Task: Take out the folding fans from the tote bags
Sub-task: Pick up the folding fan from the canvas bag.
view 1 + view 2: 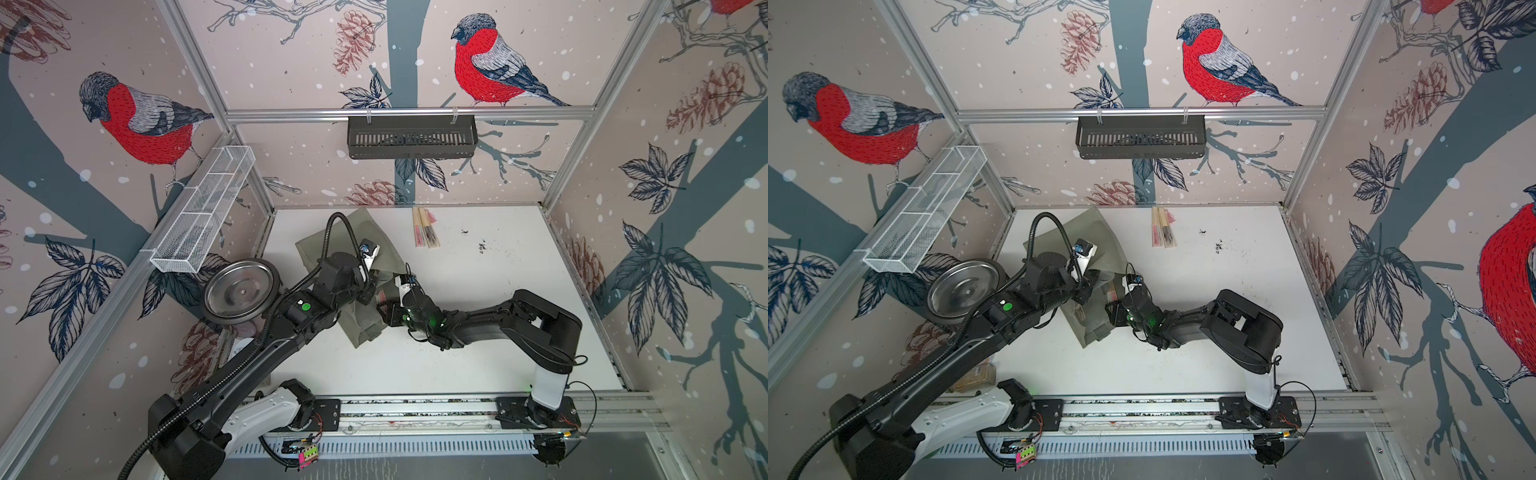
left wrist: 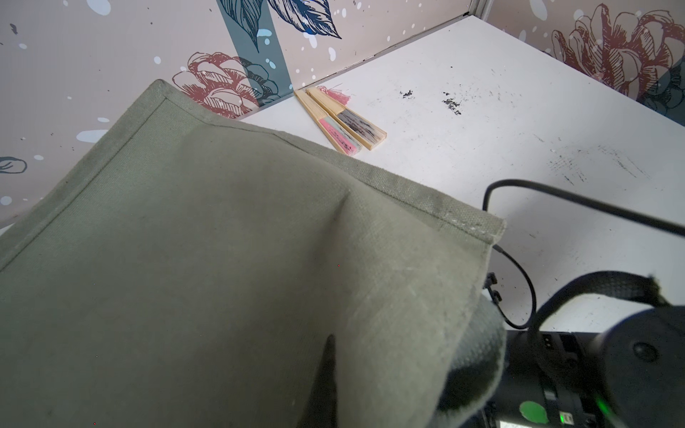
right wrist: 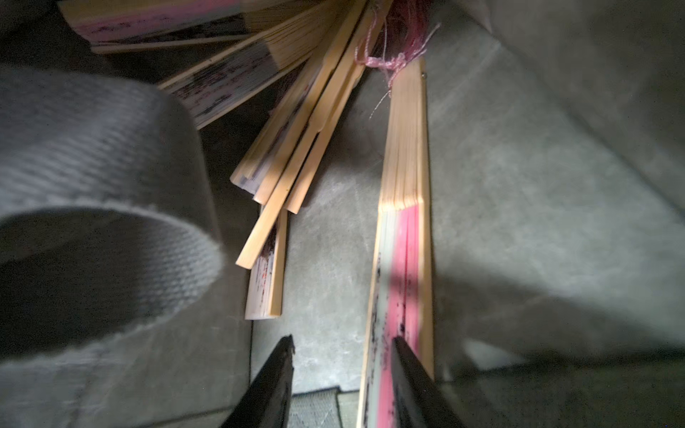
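Observation:
The olive tote bag [image 1: 365, 328] [image 1: 1096, 324] lies on the white table, and its upper side is lifted. My left gripper [image 1: 368, 291] [image 1: 1086, 291] is shut on that fabric, which drapes over the jaws and fills the left wrist view [image 2: 222, 241]. My right gripper [image 1: 384, 309] [image 3: 343, 352] is open inside the bag's mouth, with the bag floor and part of a pink folding fan between its fingers. One finger [image 3: 404, 363] overlaps that fan [image 3: 404, 222]. Several more fans [image 3: 296, 140] are piled deeper in. Two fans [image 1: 426, 232] [image 1: 1163, 232] [image 2: 343, 118] lie on the table by the back wall.
A black slotted basket [image 1: 411, 137] hangs on the back rail. A white wire-mesh tray [image 1: 203, 208] and a steel dish [image 1: 241, 291] sit along the left wall. A looped strap handle [image 3: 92, 185] stands close beside my right gripper. Dark smudges [image 1: 482, 247] mark the table.

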{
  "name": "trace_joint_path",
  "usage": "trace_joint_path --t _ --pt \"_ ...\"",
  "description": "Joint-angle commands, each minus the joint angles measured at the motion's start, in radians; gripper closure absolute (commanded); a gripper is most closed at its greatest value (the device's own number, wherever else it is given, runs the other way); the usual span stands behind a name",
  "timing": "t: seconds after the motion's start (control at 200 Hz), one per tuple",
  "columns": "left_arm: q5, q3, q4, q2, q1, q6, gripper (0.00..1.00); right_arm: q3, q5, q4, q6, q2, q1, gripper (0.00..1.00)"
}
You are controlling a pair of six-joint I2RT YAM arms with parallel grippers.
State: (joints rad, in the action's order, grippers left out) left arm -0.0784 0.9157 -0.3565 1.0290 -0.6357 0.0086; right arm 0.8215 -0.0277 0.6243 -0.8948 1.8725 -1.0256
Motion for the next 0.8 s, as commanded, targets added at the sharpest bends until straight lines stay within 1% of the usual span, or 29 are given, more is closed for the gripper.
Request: trace_joint_path --t 0.0,0.315,0.645,0.705,0.795 --pt "0.021 0.002 0.044 0.000 -0.007 0.005 1.00 0.007 0.003 0.018 -0.044 0.015 0.011 0.56" --pt "0.013 0.002 0.045 -0.002 -0.008 0.007 1.00 0.001 -0.058 -0.018 -0.030 0.017 0.010 0.54" --pt "0.016 0.005 0.039 0.005 -0.009 0.009 1.00 0.025 -0.192 -0.103 0.036 0.013 -0.023 0.53" --pt "0.011 0.000 0.041 0.000 -0.009 0.008 1.00 0.037 -0.169 -0.106 0.030 0.026 -0.017 0.52" --pt "0.008 0.001 0.042 0.003 -0.010 0.008 1.00 0.052 -0.080 -0.095 -0.001 0.057 -0.002 0.53"
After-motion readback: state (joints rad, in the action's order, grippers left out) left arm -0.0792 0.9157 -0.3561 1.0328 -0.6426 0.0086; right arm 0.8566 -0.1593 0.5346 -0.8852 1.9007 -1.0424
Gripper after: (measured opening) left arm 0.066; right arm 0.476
